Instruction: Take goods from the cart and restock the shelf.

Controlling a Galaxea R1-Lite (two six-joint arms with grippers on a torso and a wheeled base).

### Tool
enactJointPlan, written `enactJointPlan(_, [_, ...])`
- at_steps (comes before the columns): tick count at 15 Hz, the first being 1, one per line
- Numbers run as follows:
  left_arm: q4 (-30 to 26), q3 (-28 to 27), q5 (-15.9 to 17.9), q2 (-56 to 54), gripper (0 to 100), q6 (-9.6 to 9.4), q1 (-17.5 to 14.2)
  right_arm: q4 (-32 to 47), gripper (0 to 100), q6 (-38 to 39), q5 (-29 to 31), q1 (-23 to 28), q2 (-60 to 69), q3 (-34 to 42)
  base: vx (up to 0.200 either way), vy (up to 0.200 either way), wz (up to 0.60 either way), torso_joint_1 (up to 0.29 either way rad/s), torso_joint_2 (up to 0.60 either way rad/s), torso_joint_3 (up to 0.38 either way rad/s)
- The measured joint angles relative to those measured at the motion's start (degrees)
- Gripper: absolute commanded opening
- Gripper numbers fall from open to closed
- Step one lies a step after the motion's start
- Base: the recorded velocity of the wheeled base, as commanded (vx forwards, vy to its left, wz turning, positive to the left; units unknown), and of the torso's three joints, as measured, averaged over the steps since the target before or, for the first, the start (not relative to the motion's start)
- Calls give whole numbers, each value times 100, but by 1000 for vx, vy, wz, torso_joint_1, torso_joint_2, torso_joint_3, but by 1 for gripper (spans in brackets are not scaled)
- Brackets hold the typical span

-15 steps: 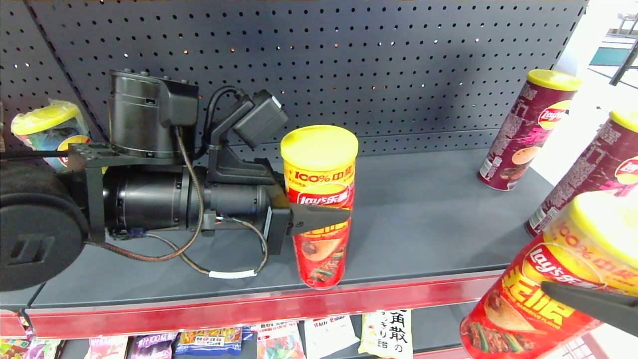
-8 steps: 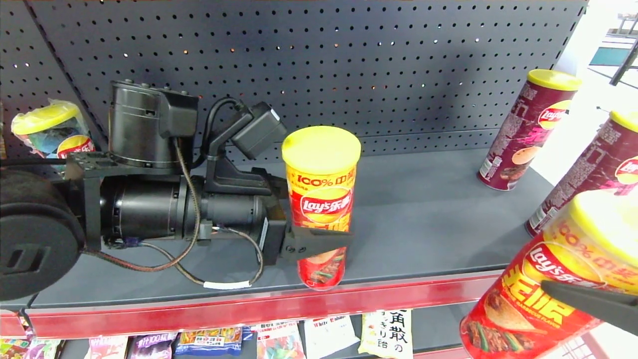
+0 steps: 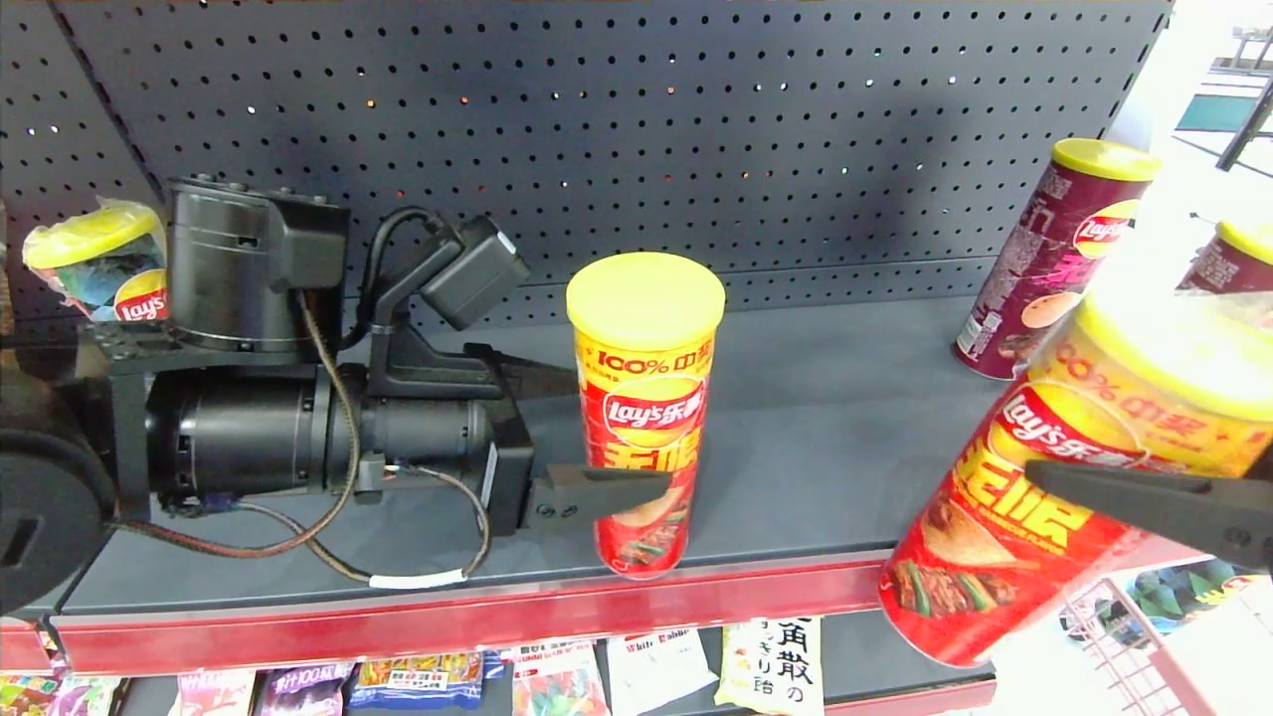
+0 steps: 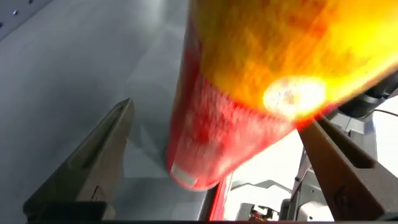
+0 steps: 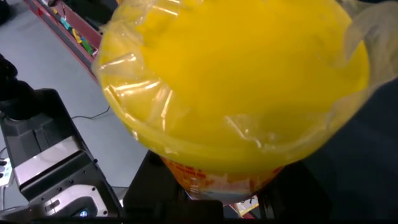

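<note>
Grey shelf board (image 3: 845,438) with a red front edge is backed by a dark pegboard panel (image 3: 696,129); bright floor is seen past the shelf's right end. Snack packets (image 3: 766,661) are laid on the level below.

A red can with a yellow lid (image 3: 644,398) is stood upright near the front edge, between the fingers of the left gripper (image 3: 619,428). Those fingers are spread, and a gap is seen at the far finger in the left wrist view (image 4: 93,168). A wrapped can (image 3: 94,259) is set well behind that gripper's wrist.

A second red can (image 3: 995,537) is clamped, tilted, between the fingers of the right gripper (image 3: 1069,452), in front of the shelf edge. Two maroon cans (image 3: 1054,259) (image 3: 1228,264) are stood beyond those fingertips, toward the panel.

Compared with a second ago, the left fingers have been released from the standing can and drawn lower and back along it, while the can has been left in place. The clamped can has been raised and brought closer to the shelf, so that more of the nearer maroon can is covered.
</note>
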State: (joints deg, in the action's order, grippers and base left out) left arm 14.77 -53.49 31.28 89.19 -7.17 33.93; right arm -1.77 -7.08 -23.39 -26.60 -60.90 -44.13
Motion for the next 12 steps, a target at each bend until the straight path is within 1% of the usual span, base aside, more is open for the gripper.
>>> enactJointPlan(4, [0,410,27,-368,100,4,-361,-9,0,-2,-30,-71,-745,-769,0,0,0,0,0,0])
enactJointPlan(8, [-6,1161,41,-950,100,17,-645,-11,0,-11,-48,-263,-1649,-1653,0,0,0,0,0,0])
enactJointPlan(12, [-20,1497,49,-1378,100,33,-957,-140,0,-55,-222,-339,-2688,-2682,0,0,0,0,0,0])
